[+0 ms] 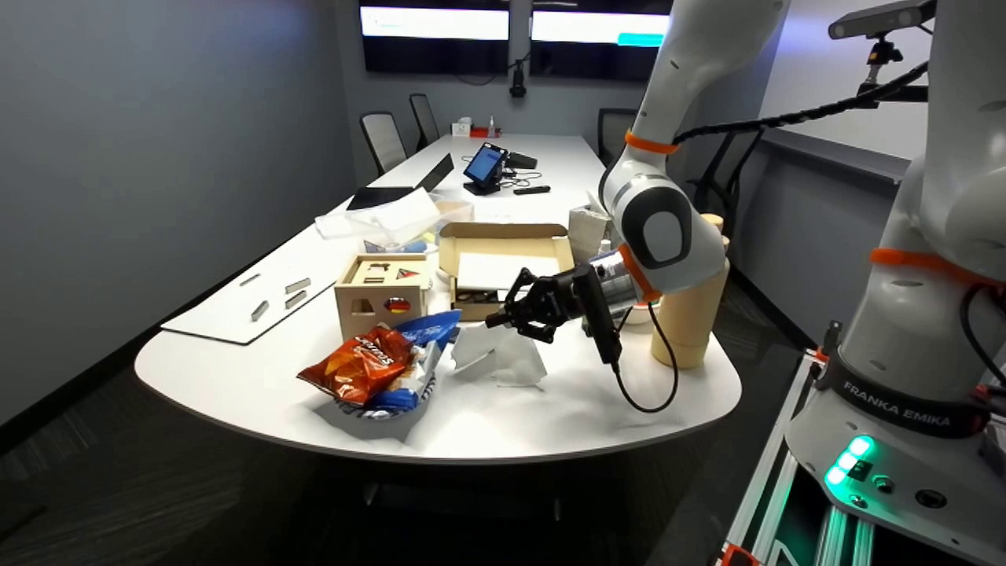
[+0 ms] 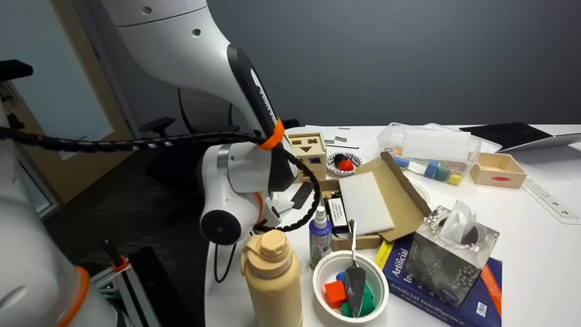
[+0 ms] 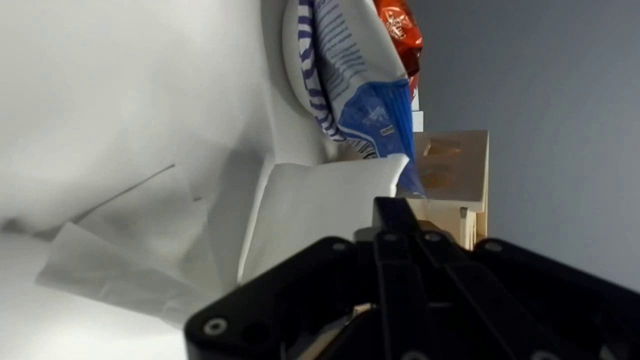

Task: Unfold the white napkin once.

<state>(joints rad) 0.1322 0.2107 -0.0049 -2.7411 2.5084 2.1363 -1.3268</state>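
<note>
“Wrist view: what has the end effector (image 3: 385,220) got hold of?”

“Its jaws are together on the raised edge of the white napkin (image 3: 320,210). 1 flap stands up to the tips; the rest lies creased below it.”

“Where on the surface (image 1: 487,428) is that, in an exterior view?”

“Just in from the rounded end edge. A striped bowl (image 3: 309,70) stands beside it, nearer the corner away from the arm's base (image 1: 872,377), with an orange snack bag (image 1: 365,365) and a blue-and-white bag (image 3: 345,75) in it.”

“Does the napkin touch the bowl?”

“I can't tell.”

“Farther in from that edge?”

“A wooden box (image 1: 377,287) behind the bags and, next to it on the arm's side, an open cardboard box (image 1: 503,240).”

“And the corner nearest the arm's base?”

“A cream bottle (image 1: 684,330), standing upright.”

“The long edge opposite?”

“A flat white sheet (image 1: 224,310) with 4 small grey pieces (image 1: 295,299) on it.”
</note>
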